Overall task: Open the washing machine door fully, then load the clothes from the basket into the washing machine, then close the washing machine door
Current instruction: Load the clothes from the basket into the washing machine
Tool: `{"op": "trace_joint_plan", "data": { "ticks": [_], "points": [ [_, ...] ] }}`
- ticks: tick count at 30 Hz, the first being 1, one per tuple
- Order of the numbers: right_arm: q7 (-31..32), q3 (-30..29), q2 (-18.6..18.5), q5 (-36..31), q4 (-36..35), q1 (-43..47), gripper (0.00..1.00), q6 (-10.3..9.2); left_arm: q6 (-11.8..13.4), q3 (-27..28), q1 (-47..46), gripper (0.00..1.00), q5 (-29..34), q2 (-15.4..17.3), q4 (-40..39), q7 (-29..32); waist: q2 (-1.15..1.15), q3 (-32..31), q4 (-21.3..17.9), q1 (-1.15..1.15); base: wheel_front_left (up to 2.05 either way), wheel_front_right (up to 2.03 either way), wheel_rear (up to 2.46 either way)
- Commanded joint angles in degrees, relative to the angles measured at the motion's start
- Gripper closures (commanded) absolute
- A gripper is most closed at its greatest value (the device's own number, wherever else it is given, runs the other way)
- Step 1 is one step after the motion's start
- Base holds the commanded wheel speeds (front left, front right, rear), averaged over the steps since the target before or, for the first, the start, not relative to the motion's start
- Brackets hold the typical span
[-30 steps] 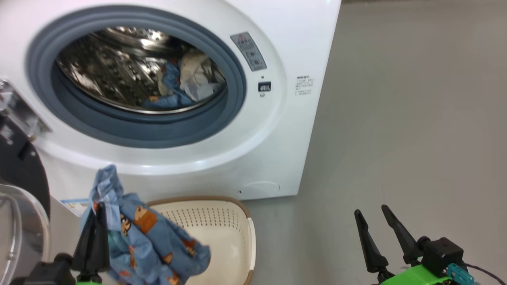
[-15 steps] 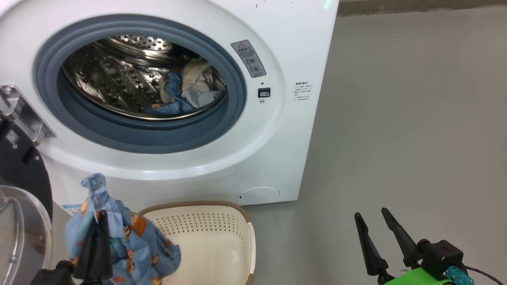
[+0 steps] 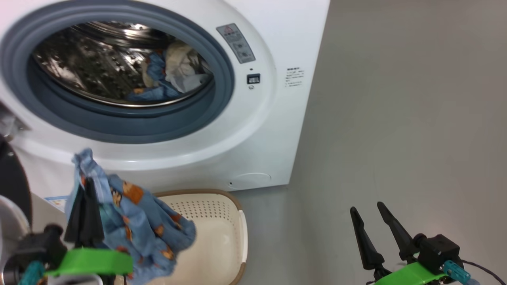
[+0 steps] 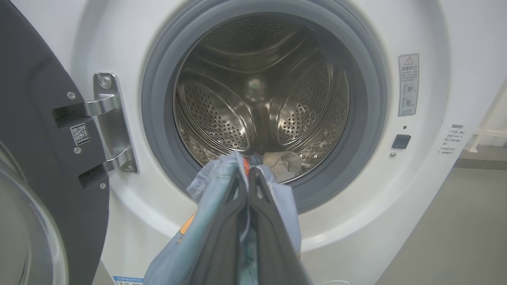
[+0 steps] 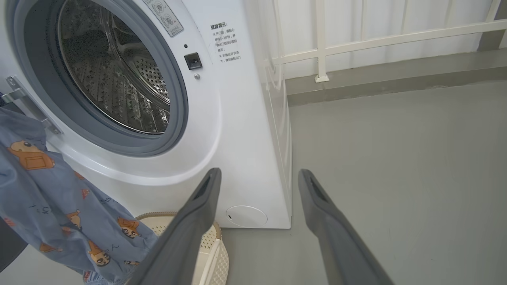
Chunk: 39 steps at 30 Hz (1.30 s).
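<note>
Now pinching blue clothes (image 3: 138, 221) in left fingers (image 3: 85, 217), right fingers (image 3: 363, 237) apart; might snag on the rubber ring (image 3: 119, 128) and fall.

The floor (image 3: 396, 118) is a smooth grey surface extending ahead and to the right of the right hand (image 3: 366, 207). The washing machine (image 3: 277, 130) stands directly on it, ahead-left of that hand. The basket (image 3: 190, 192) sits on the floor before the machine's base, between the left hand (image 3: 86, 184) and the right hand.
</note>
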Motion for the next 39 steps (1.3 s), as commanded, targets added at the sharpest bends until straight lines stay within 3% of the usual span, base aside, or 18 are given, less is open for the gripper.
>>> {"op": "trace_joint_plan", "data": {
  "ticks": [1, 12, 24, 39],
  "points": [
    [-0.28, 1.8, -0.1, 0.3, -1.42, -2.19, 0.0, 0.16, -0.45, 2.18, -3.43, 1.0, 0.81, 0.6, -0.34, -0.37, 0.0, 1.59, -1.53, 0.0, 0.0, 0.0, 0.0],
    [-0.28, 3.46, -0.04, 1.18, -1.18, -4.7, 0.0, 0.16, -2.3, 4.79, -19.33, 1.0, 4.17, 1.83, 10.73, -0.37, 0.0, 6.5, -6.49, 0.0, 0.0, 0.0, 0.0],
    [-0.28, 4.97, -0.02, 3.88, -1.89, -7.02, 0.0, 0.16, -2.69, 6.11, -38.3, 1.0, 5.46, 6.72, 26.63, -0.37, 0.0, 14.89, -11.99, 0.0, 0.0, 0.0, 0.0],
    [-0.28, 6.65, -0.02, 6.25, -2.4, -9.77, 0.0, 0.16, -3.15, 2.68, -58.59, 1.0, 6.95, 12.41, 44.99, 3.27, 0.0, 25.97, -13.74, 0.0, 0.0, 0.0, 0.0]
  ]
}}
